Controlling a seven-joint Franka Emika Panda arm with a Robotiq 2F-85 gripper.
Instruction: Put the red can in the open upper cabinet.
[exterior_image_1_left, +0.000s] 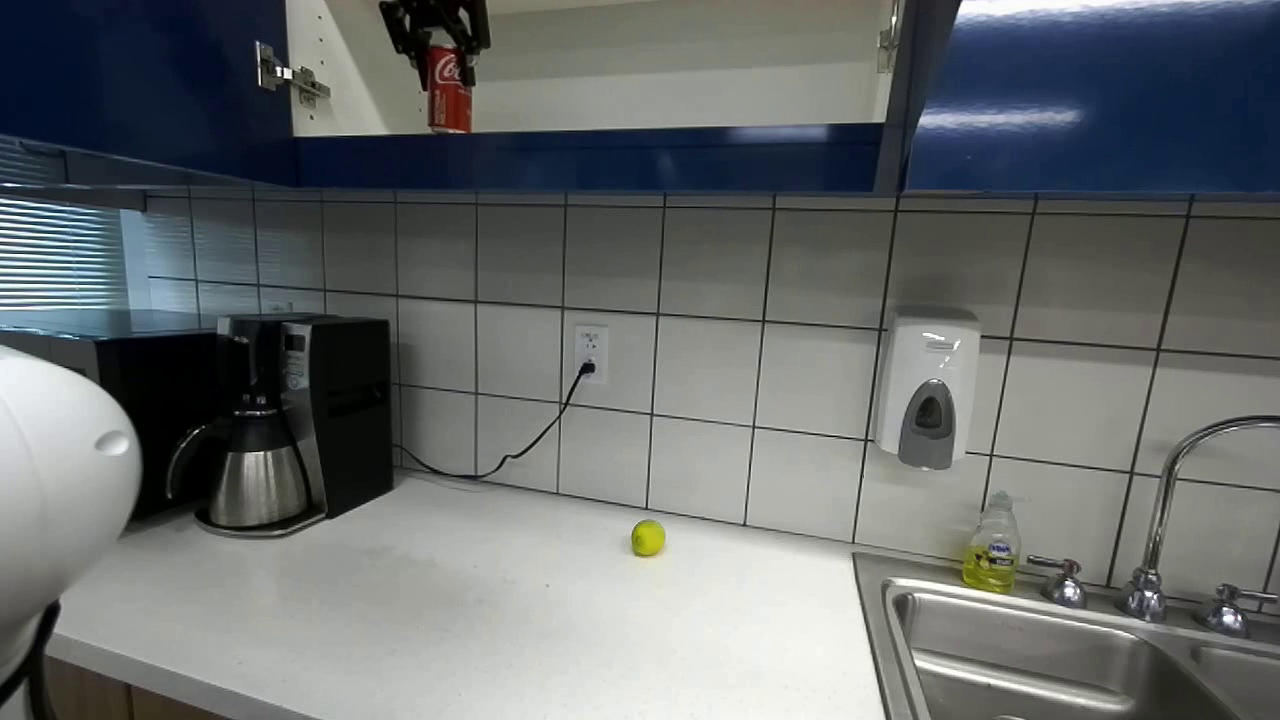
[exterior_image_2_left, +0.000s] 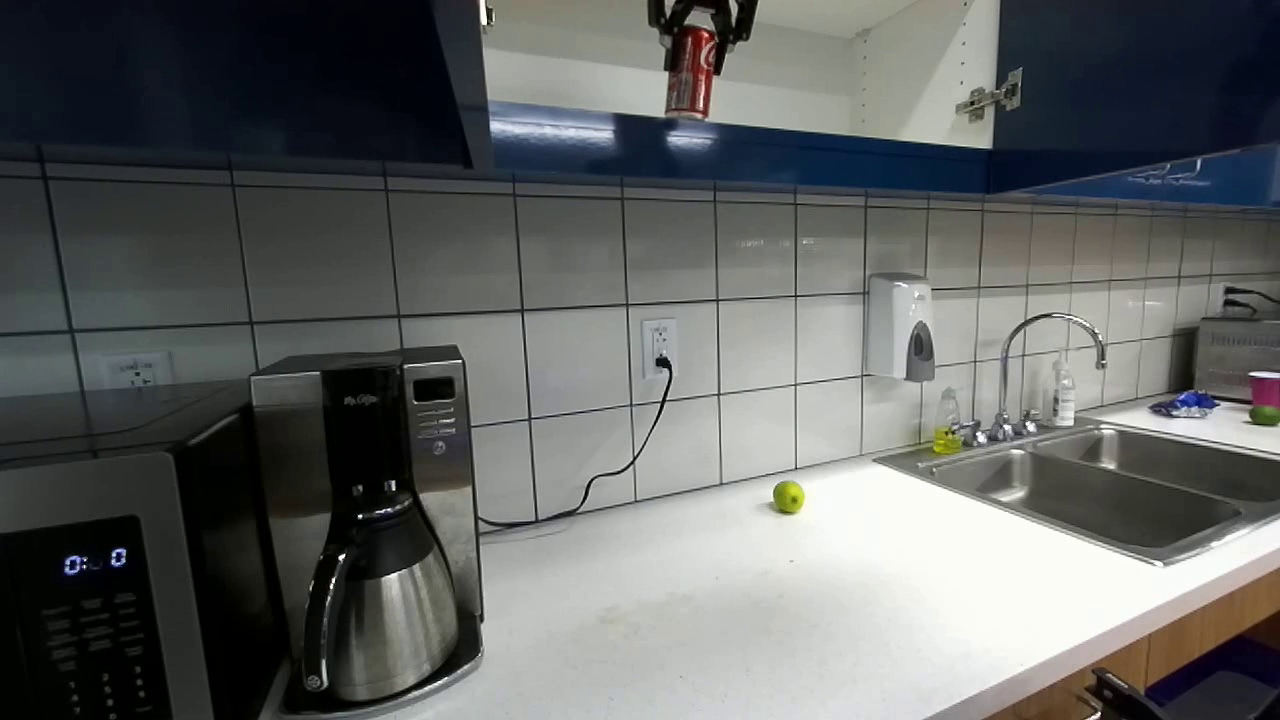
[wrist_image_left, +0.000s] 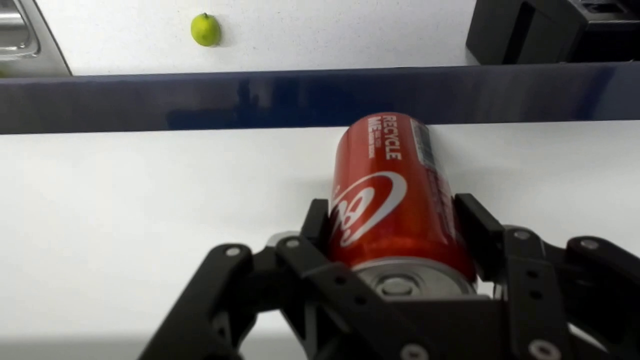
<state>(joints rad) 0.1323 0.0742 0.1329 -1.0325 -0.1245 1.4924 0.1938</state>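
Note:
The red can is upright in the open upper cabinet, close behind its blue front edge. It also shows in an exterior view and large in the wrist view, silvery top toward me. My gripper comes from above, its black fingers pressed on both sides of the can's upper part. The gripper also shows in both exterior views. The white shelf lies under the can. In an exterior view the front edge hides the can's base, so I cannot tell whether it touches the shelf.
The blue front edge runs along the shelf. Open cabinet doors flank the opening. Below on the counter are a yellow-green ball, a coffee maker and a sink. A soap dispenser hangs on the wall.

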